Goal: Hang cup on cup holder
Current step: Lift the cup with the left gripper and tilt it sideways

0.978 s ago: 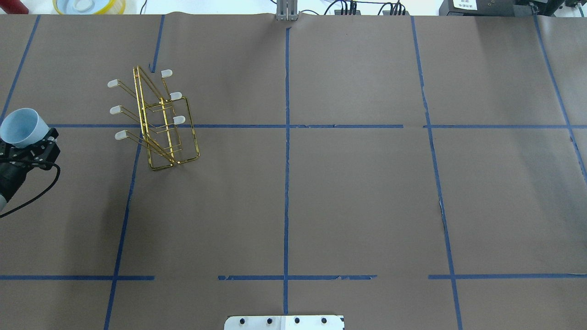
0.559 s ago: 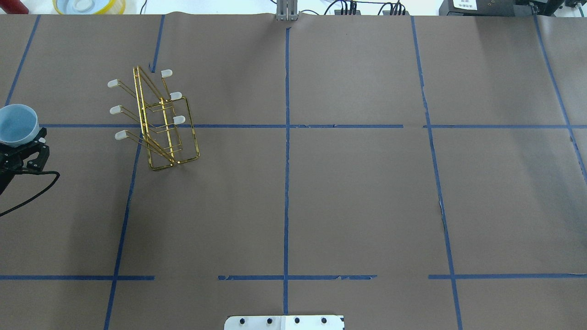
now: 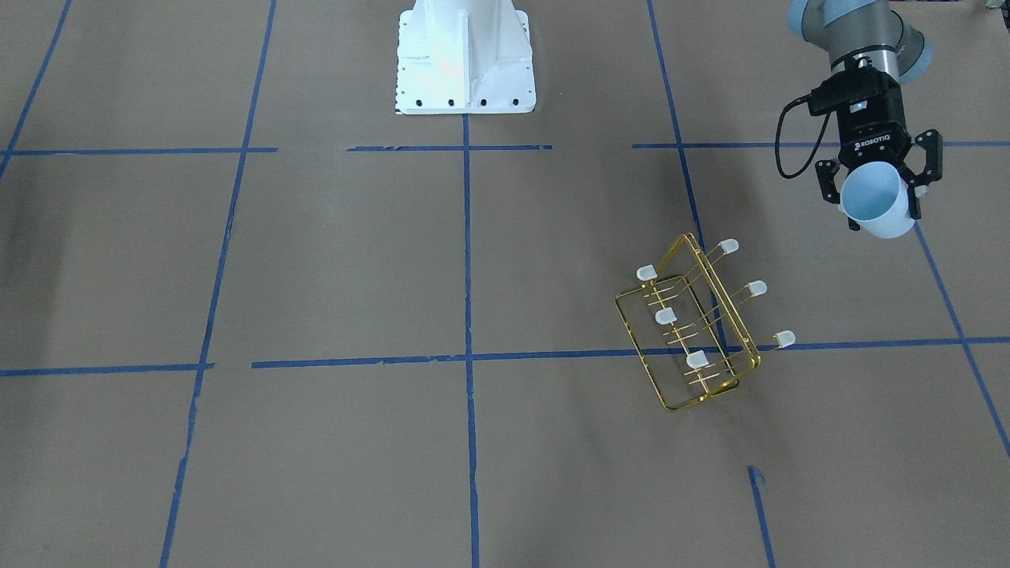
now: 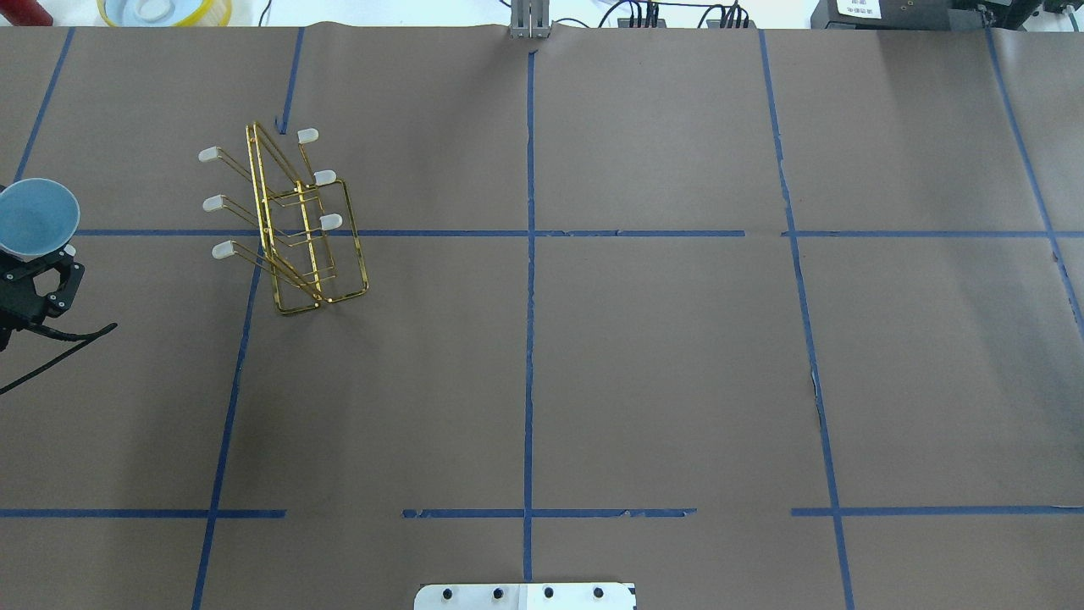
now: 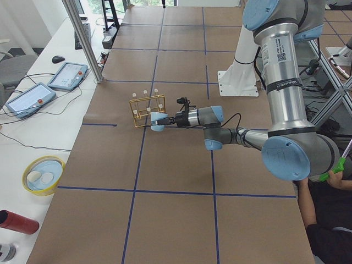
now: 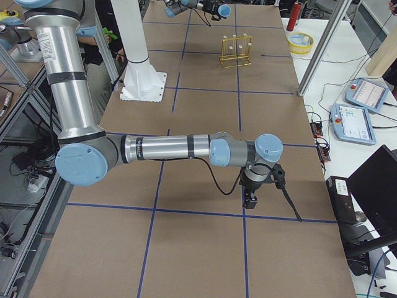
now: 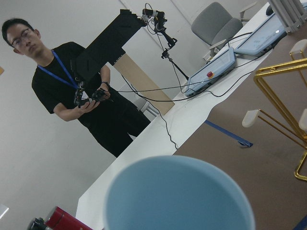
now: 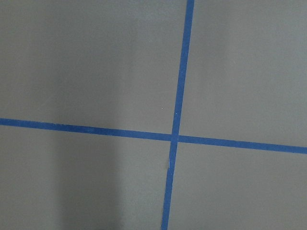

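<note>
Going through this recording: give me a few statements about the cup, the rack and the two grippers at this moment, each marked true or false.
1. The left gripper is shut on the cup, holding it above the table. True.
2. The cup hangs on one of the rack's prongs. False: it is in the gripper, well apart from the rack, on the robot's left of it.
3. All six prongs of the rack are bare. True.
4. The right gripper hovers beside the rack. False: it is at the far end of the table from the rack, and its wrist camera sees only brown table and blue tape.
</note>
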Available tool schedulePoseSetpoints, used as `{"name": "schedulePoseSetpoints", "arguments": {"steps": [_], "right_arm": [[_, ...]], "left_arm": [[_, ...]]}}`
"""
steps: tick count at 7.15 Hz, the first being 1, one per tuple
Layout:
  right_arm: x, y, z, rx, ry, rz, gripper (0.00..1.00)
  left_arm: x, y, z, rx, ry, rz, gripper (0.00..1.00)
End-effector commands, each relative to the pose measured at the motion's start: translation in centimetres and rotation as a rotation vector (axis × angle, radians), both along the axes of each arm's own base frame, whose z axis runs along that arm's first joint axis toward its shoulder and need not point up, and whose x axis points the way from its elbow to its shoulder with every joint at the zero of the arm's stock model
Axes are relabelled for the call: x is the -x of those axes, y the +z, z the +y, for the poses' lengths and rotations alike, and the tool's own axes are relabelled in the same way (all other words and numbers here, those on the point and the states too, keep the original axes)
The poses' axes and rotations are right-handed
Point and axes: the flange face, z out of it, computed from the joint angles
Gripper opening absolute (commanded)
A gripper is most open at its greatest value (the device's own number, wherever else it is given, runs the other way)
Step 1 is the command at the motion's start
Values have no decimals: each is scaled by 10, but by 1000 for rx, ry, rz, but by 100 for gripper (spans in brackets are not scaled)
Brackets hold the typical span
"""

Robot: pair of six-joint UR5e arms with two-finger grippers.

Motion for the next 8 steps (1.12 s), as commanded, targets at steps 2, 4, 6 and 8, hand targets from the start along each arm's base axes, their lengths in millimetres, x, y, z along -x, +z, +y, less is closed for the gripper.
{"name": "schedulePoseSetpoints", "arguments": {"steps": [2, 4, 6, 8], "right_arm": [[0, 0, 0, 0, 0, 0, 100], [0, 0, 0, 0, 0, 0, 100], [0, 0, 0, 0, 0, 0, 100], [0, 0, 0, 0, 0, 0, 100]], "left_arm": [[7, -10, -7, -14, -137, -350, 0], [5, -23, -14, 13, -250, -544, 0], [3, -46, -17, -2, -300, -784, 0], [-9, -62, -16, -12, -290, -996, 0]]}}
